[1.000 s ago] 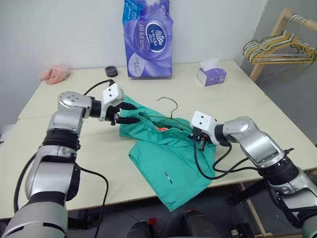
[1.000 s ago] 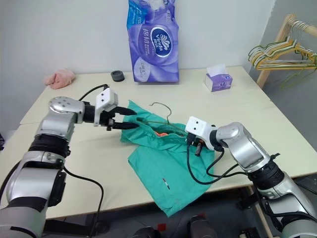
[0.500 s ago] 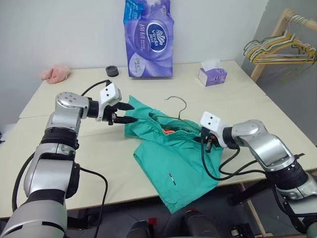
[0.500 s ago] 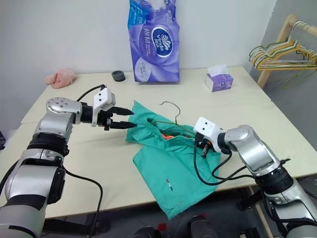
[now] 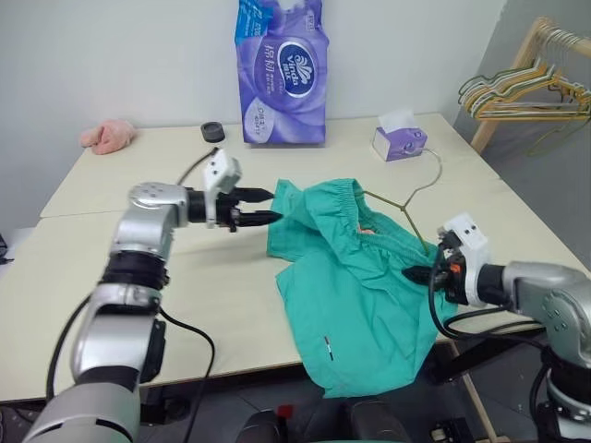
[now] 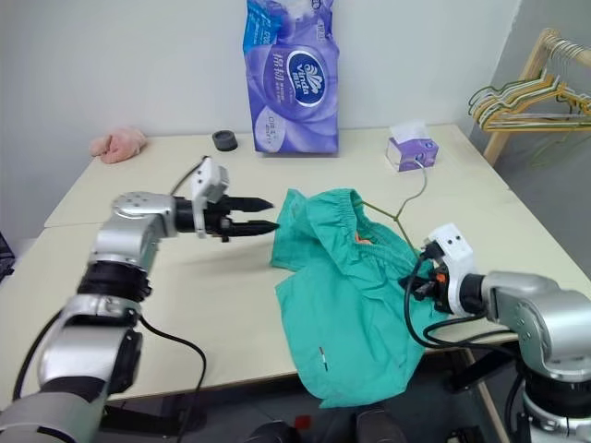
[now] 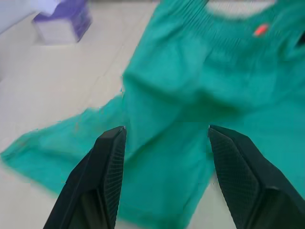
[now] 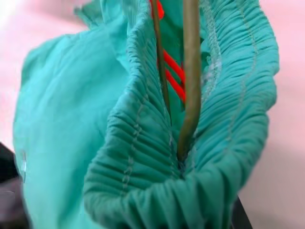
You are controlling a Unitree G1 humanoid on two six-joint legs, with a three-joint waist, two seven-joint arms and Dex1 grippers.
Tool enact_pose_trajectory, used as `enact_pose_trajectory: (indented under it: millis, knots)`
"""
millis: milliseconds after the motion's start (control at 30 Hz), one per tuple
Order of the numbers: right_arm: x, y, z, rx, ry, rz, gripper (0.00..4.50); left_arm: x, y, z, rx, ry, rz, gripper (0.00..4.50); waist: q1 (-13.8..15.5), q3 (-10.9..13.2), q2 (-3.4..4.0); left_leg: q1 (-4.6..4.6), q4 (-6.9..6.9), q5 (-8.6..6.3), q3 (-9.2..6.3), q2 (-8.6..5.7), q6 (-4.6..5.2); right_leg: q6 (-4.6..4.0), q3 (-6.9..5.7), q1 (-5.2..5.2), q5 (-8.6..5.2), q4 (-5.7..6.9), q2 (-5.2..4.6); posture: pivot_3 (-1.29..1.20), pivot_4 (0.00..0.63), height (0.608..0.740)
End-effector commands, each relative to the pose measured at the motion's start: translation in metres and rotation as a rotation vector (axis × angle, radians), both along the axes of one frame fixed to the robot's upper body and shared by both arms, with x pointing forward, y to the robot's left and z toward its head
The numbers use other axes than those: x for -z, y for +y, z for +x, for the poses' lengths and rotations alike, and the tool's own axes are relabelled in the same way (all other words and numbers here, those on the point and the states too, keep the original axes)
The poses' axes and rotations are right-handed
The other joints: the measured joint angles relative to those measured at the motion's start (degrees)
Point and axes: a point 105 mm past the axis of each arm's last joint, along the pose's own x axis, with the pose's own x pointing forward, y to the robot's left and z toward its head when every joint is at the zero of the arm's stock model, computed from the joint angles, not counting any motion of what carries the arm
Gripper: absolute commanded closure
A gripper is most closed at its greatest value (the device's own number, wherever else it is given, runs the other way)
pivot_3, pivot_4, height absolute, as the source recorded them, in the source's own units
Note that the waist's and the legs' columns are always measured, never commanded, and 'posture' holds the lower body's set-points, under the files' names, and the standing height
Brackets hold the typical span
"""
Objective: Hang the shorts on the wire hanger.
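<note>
Lying crumpled on the table (image 5: 138, 268), the shorts (image 5: 360, 277) had the wire hanger (image 5: 406, 208) through their waistband, pinched by the right claw (image 5: 417, 274), while the spread, empty left claw (image 5: 263, 207) hovered beside them.

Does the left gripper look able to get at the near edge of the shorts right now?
Probably yes. The left gripper is open, pointing at the shorts, with nothing in the way.

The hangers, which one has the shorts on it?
The thin olive-green wire hanger held up by the right gripper, its wire running inside the waistband of the teal shorts. The pale yellow and green hangers hang bare on the wooden rack at right.
</note>
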Motion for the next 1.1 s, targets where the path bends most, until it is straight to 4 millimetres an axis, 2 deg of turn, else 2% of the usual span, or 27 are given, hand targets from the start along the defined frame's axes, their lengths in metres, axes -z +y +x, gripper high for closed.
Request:
enact_pose_trajectory:
  millis: [33,200,367,533,667,733,800,1000,1100]
  knots:
    - [-0.018,-0.026,-0.001,0.171,-0.114,0.015,4.50,-0.033,-0.029,-0.015,0.046,-0.063,-0.078,1.62,-0.22,0.23,0.17,0.00,-0.01,0.00,0.01,0.00,0.00,0.00,0.00,0.00,0.00,-0.01,0.00,-0.27,0.128,0.740]
    - [-0.020,-0.057,-0.010,0.341,-0.146,0.028,4.50,-0.042,-0.066,-0.033,0.120,-0.100,-0.053,1.62,-0.47,0.91,0.72,0.05,-0.02,-0.02,0.08,-0.01,0.04,0.01,0.04,0.05,-0.01,-0.02,0.01,-0.31,0.170,0.740]
    - [-0.022,-0.083,-0.025,0.470,-0.152,0.033,4.50,-0.056,-0.101,-0.051,0.238,-0.155,-0.045,1.62,-0.86,3.45,1.13,0.51,-0.01,-0.09,0.31,-0.02,0.17,0.13,0.22,0.57,-0.08,-0.05,0.10,-0.36,0.215,0.740]
    - [-0.030,-0.108,-0.042,0.596,-0.159,0.040,4.50,-0.067,-0.134,-0.062,0.328,-0.183,-0.087,1.62,-1.91,5.51,1.05,0.58,0.00,-0.11,0.34,-0.03,0.21,0.47,0.27,0.76,-0.28,-0.09,0.26,-0.40,0.253,0.740]
    - [-0.053,-0.142,-0.051,0.739,-0.187,0.023,4.50,-0.075,-0.158,-0.068,0.373,-0.203,-0.135,1.62,-2.61,7.34,0.85,0.58,0.01,-0.18,0.74,-0.12,0.36,0.54,0.66,0.82,-0.32,-0.11,0.29,-0.42,0.276,0.740]
    - [-0.070,-0.152,-0.054,0.812,-0.210,0.035,4.50,-0.081,-0.170,-0.070,0.384,-0.217,-0.164,1.62,-3.00,7.99,0.78,0.57,0.02,-0.24,0.99,-0.11,0.46,0.63,0.91,0.84,-0.37,-0.15,0.35,-0.44,0.284,0.740]
    - [-0.087,-0.162,-0.057,0.913,-0.205,0.055,4.50,-0.087,-0.179,-0.073,0.399,-0.225,-0.187,1.62,-3.54,8.67,0.37,0.58,0.00,-0.31,1.21,-0.13,0.58,0.73,1.12,0.84,-0.43,-0.21,0.35,-0.44,0.286,0.740]
    - [-0.124,-0.193,-0.054,1.126,-0.245,0.061,4.50,-0.104,-0.201,-0.078,0.421,-0.266,-0.246,1.62,-5.51,9.04,-0.14,0.52,-0.05,-0.51,1.75,-0.06,0.92,1.28,1.51,0.87,-0.33,-0.96,0.46,-0.44,0.285,0.740]
    - [-0.134,-0.207,-0.052,1.196,-0.247,0.072,4.50,-0.109,-0.207,-0.079,0.424,-0.280,-0.261,1.62,-5.58,9.09,-0.18,0.47,-0.04,-0.66,2.10,-0.08,1.17,1.57,1.70,0.88,-0.15,-1.33,0.44,-0.43,0.283,0.740]
